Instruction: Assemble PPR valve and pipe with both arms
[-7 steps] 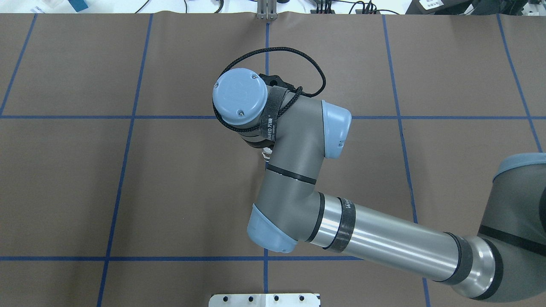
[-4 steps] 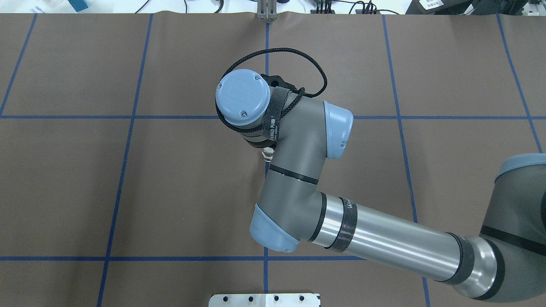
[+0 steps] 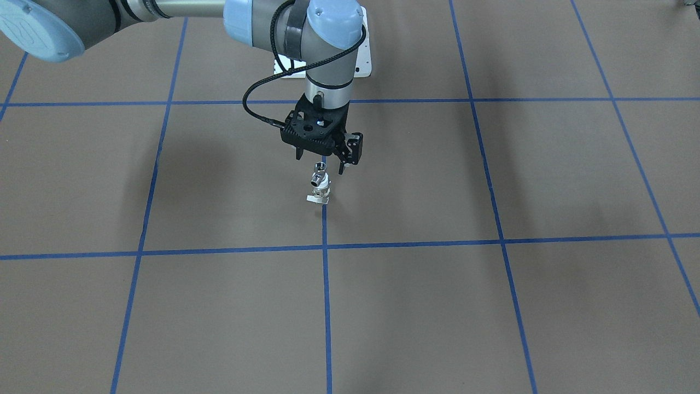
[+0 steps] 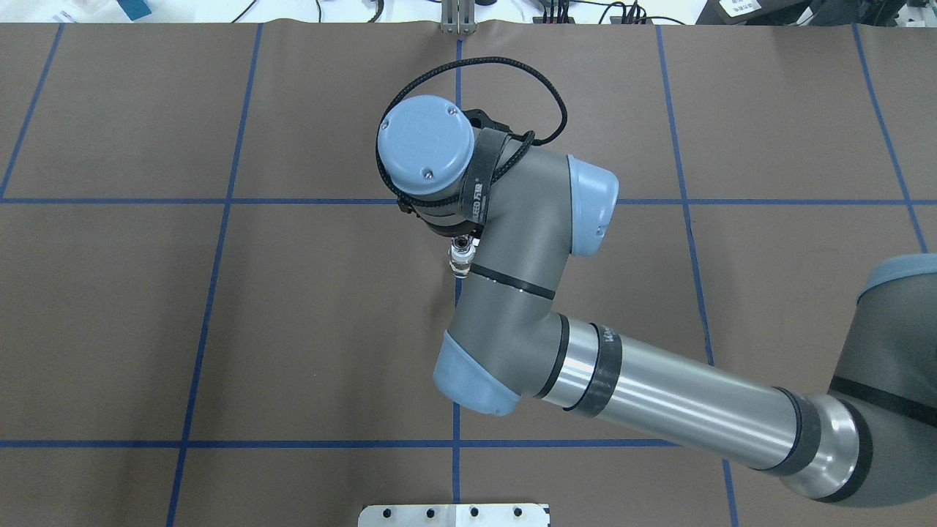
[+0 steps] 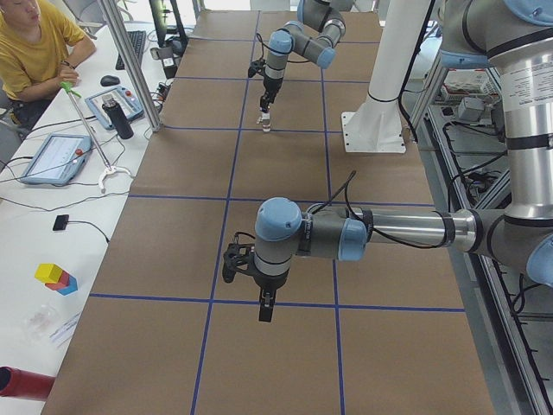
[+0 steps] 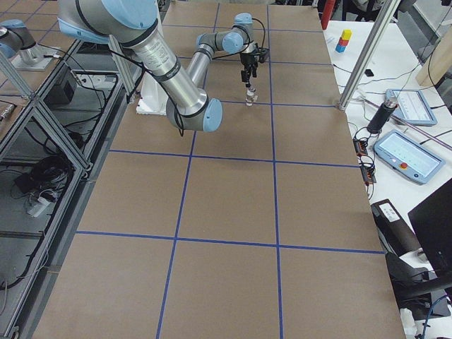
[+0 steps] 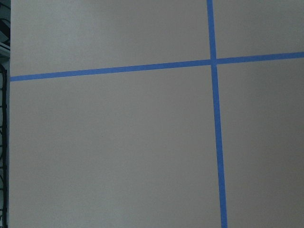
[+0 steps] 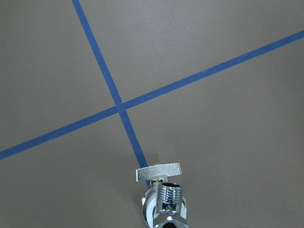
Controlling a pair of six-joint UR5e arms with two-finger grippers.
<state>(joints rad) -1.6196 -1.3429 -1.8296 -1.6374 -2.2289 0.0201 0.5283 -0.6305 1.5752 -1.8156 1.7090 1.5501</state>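
The PPR valve [image 3: 321, 191] stands on the brown table mat on a blue tape line, its flat pale tab [image 3: 315, 200] at the bottom. The chrome pipe [image 3: 318, 176] sits on top of it, seemingly joined. The right gripper [image 3: 322, 160] hangs just above them, open and empty, with a finger on either side. In the right wrist view the valve [image 8: 164, 197] is at the bottom edge. In the overhead view the valve [image 4: 460, 262] peeks out beside the right wrist. The left gripper [image 5: 265, 307] hovers far away over bare mat; I cannot tell whether it is open.
The white bolted pedestal plate [image 4: 454, 514] sits at the robot's side of the table. A person [image 5: 34, 43], tablets [image 5: 54, 157] and a dark bottle [image 5: 121, 121] are on the side desk beyond the mat. Blue tape lines grid the mat.
The right wrist has moved up slightly. More of the valve and pipe now shows beside it.
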